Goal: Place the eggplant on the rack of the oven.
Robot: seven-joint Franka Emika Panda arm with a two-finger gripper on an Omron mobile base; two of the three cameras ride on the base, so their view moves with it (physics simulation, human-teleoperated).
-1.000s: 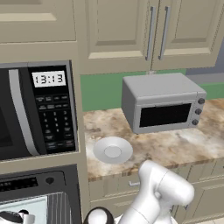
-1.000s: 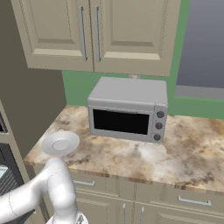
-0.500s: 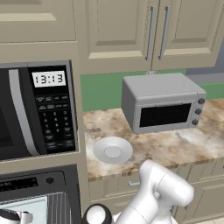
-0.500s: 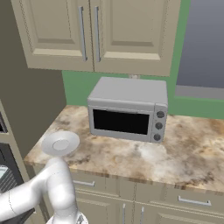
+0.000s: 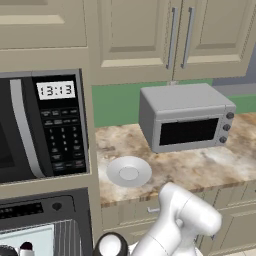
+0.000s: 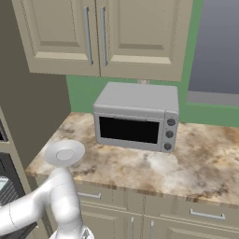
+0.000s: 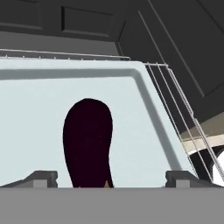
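Note:
The dark purple eggplant (image 7: 87,144) lies on a pale tray (image 7: 148,140) that rests on the rack (image 7: 180,109) of thin grey bars inside the dark oven (image 7: 87,26). My gripper (image 7: 112,179) is open. Its two fingertips (image 7: 41,178) stand wide apart on either side of the eggplant's near end without touching it. In the left base view the oven's black control strip (image 5: 30,210) and grey bars (image 5: 67,236) sit low at the left, and my arm reaches down toward them.
A black microwave (image 5: 45,125) with a keypad sits above the oven. On the marble counter (image 6: 154,163) are a white plate (image 5: 129,171) and a grey toaster oven (image 5: 185,117). Cream cabinets hang above. The oven's dark side wall (image 7: 183,48) is close on the right.
The jaws have spread apart and let go of the eggplant. In the left base view the gripper has shifted a little, and the eggplant's dark end now shows beside it.

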